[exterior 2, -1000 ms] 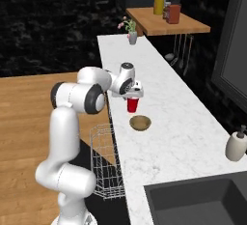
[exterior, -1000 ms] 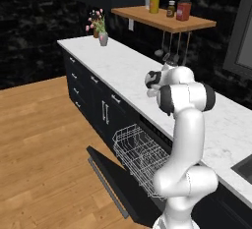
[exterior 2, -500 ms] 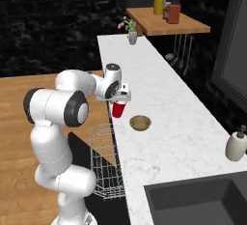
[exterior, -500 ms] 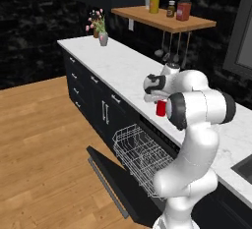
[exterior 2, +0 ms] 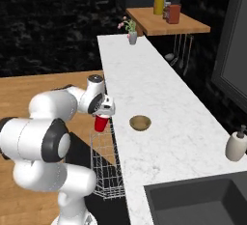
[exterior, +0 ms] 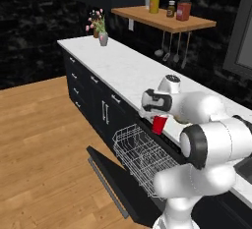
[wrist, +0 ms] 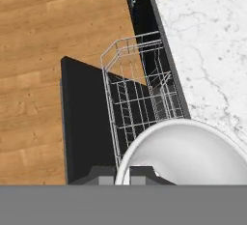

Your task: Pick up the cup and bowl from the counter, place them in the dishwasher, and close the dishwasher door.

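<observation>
Since leaving the counter [exterior 2: 159,103], the cup [exterior 2: 100,122] now hangs above the rack [exterior: 142,157] — gripped.

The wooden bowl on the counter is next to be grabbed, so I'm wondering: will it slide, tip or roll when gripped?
The small shallow tan-brown wooden-looking bowl sits low and wide, so it probably won't tip or roll. The white marble-patterned counter looks smooth, so a nudge may slide it. It looks stiff and likely light; its thin rim seems the likeliest grip.
</observation>
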### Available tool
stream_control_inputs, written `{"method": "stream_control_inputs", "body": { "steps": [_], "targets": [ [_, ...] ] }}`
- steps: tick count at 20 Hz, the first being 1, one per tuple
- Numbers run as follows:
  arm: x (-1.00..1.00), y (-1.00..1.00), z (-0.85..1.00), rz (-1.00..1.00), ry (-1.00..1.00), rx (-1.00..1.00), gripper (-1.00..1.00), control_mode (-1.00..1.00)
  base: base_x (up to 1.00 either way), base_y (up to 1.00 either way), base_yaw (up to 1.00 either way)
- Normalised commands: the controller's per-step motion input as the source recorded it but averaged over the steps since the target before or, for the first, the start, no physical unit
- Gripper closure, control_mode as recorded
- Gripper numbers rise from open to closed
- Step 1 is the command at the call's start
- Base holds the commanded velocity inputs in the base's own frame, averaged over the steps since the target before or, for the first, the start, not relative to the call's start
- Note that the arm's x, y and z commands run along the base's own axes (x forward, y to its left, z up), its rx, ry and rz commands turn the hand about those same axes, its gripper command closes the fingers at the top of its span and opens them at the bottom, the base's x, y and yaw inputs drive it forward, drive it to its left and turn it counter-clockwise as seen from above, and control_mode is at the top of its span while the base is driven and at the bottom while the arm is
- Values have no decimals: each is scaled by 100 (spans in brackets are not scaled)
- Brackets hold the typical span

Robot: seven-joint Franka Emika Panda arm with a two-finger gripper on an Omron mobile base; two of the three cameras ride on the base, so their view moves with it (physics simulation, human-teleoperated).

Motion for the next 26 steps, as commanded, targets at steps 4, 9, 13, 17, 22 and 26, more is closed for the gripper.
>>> {"method": "stream_control_inputs", "body": {
  "steps": [4, 9, 13, 17, 22, 26],
  "targets": [
    [-75, 50, -58, 2, 2, -5, 100, -100, 0, 0, 0],
    [-4, 57, -100, 0, 0, -9, 100, -100, 0, 0, 0],
    [17, 0, -83, 7, 0, 1, 100, -100, 0, 0, 0],
    [13, -23, -62, 15, 0, 5, 100, -100, 0, 0, 0],
    [4, 0, -69, 14, -3, 0, 100, -100, 0, 0, 0],
    [0, 11, -42, -3, -15, 0, 100, -100, 0, 0, 0]
  ]
}}
